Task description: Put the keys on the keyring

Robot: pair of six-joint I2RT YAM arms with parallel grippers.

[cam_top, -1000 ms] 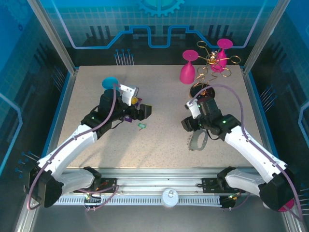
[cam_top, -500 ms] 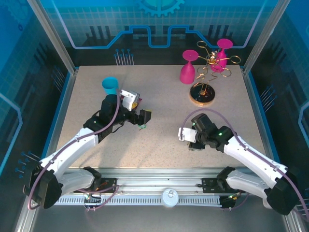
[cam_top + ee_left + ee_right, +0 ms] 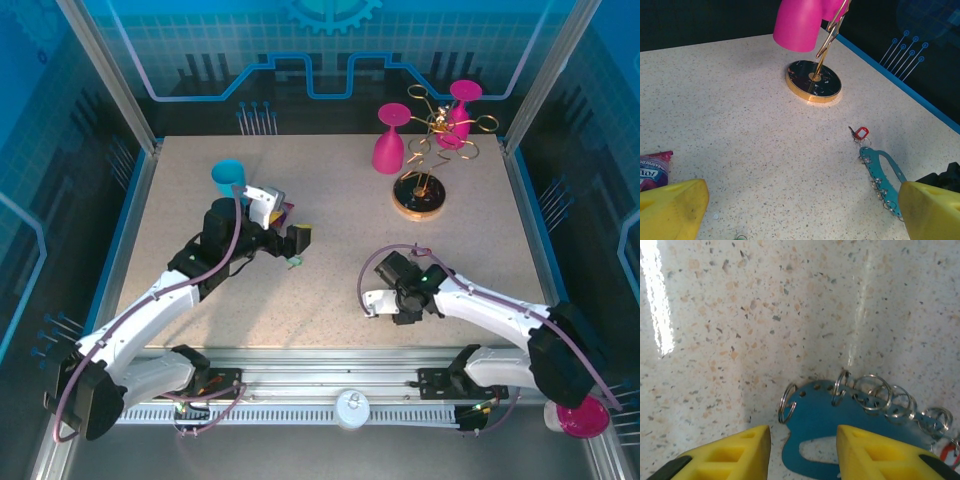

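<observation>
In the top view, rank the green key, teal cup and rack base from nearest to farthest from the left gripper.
From the left gripper:
1. Green key, right beside it, on the side toward the arm bases.
2. Teal cup, behind it to the left.
3. Rack base, well off to the right, toward the far side.

We're looking into a robot lab cell here: aluminium frame posts (image 3: 108, 75), blue circuit-print walls (image 3: 250, 40), speckled tabletop (image 3: 330, 200), slotted mounting rail (image 3: 300, 378).

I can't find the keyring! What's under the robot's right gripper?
The keyring lies flat on the table below the open right gripper, its small split rings showing. Its near end is covered by the yellow fingers.
</observation>
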